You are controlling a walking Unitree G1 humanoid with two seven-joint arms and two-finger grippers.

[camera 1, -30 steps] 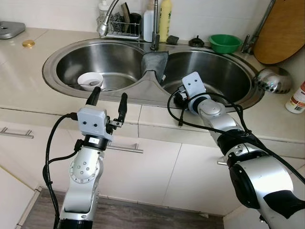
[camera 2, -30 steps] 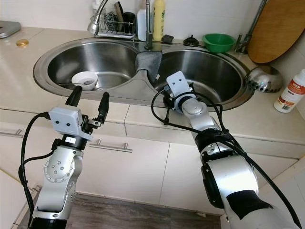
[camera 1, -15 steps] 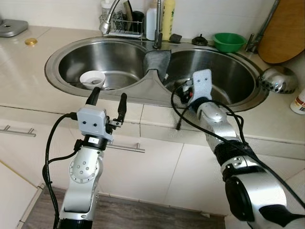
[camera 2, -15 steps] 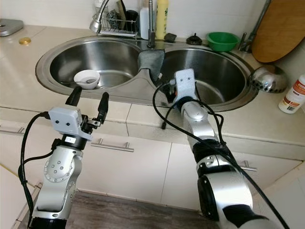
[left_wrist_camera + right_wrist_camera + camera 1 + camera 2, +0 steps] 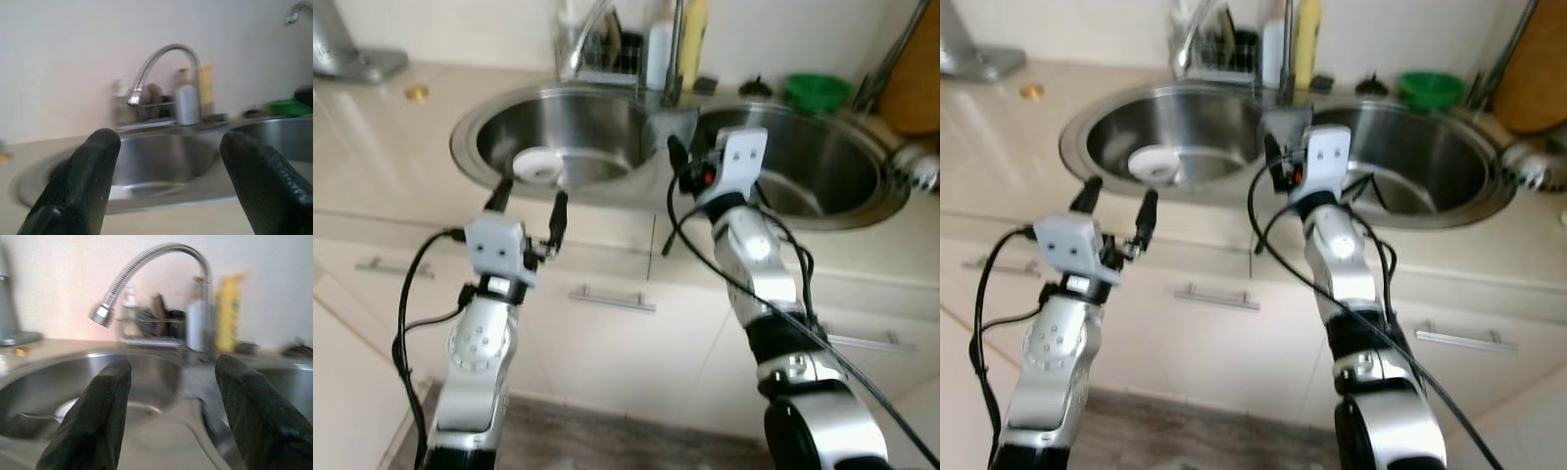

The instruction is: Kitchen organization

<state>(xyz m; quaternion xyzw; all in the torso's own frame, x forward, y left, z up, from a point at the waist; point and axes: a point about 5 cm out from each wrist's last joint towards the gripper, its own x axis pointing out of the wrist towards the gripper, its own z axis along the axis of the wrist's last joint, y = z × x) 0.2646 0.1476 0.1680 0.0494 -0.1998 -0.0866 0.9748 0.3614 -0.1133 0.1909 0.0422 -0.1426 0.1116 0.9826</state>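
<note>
A white bowl (image 5: 540, 164) with something small in it lies in the left basin of the steel double sink (image 5: 470, 147). My left gripper (image 5: 530, 199) is open and empty, held in front of the counter edge just short of that basin. My right gripper (image 5: 680, 162) is raised over the counter edge by the sink's divider, pointing towards the left basin. In the right wrist view its fingers (image 5: 105, 401) stand wide apart with nothing between them, facing the faucet (image 5: 146, 264) and the bowl (image 5: 66, 409). A grey cloth (image 5: 674, 122) hangs over the divider.
Behind the sink are a dish rack (image 5: 607, 59), a white bottle and a yellow bottle (image 5: 695, 29). A green bowl (image 5: 818, 93), a wooden board (image 5: 913, 69) and a metal colander (image 5: 922, 168) lie at the right. Cabinet drawers with handles (image 5: 612, 299) run under the counter.
The whole view has shifted and blurred, so the camera moved. My right gripper has risen from the right basin's rim and swung left over the divider. My left gripper holds its pose.
</note>
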